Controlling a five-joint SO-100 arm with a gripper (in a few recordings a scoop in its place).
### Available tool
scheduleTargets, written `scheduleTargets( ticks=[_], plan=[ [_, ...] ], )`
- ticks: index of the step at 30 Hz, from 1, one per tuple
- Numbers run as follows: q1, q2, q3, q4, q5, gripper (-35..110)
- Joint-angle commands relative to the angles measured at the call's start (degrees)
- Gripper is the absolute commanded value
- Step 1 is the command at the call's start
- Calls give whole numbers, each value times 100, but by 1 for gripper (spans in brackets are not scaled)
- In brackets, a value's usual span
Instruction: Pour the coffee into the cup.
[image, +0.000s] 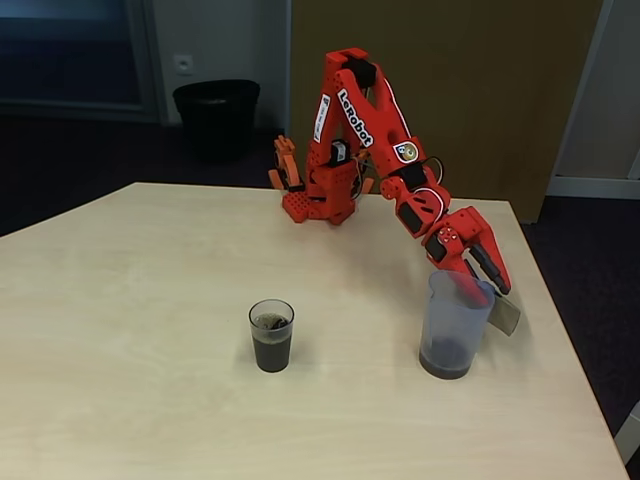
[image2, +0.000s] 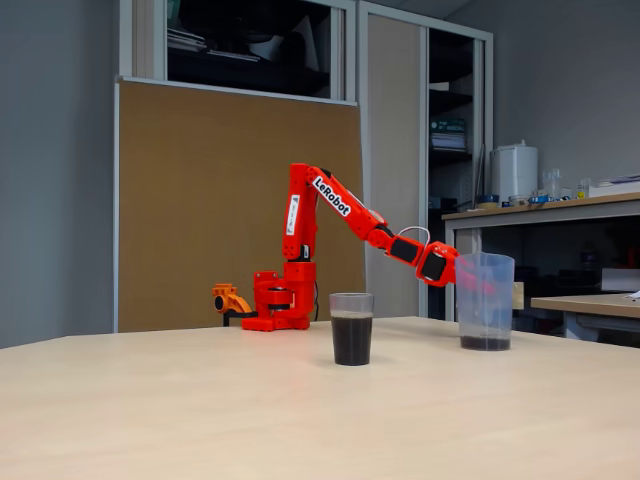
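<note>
The cup (image: 271, 335) (image2: 352, 328), a small clear tumbler, stands upright near the middle of the table, about two thirds full of dark coffee (image: 271, 352) (image2: 352, 340). To its right in both fixed views a taller bluish translucent jug (image: 455, 325) (image2: 486, 300) stands on the table with a thin dark layer of coffee at its bottom. My red gripper (image: 488, 292) (image2: 470, 280) reaches down to the jug's rim at the grey handle (image: 505, 315). One finger is inside the wall and one outside, slightly open.
The light wooden table (image: 120, 300) ends close to the right of the jug. My arm's base (image: 320, 200) stands at the far edge. A black bin (image: 215, 115) is on the floor behind. Bare tabletop lies between cup and jug.
</note>
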Motion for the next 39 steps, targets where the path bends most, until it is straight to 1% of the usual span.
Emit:
scheduleTargets(
  ticks=[1, 22, 39],
  plan=[
    [-9, 167, 149, -255, 229, 12],
    [97, 404, 782, -519, 501, 12],
    [176, 457, 861, -510, 501, 12]
  ],
)
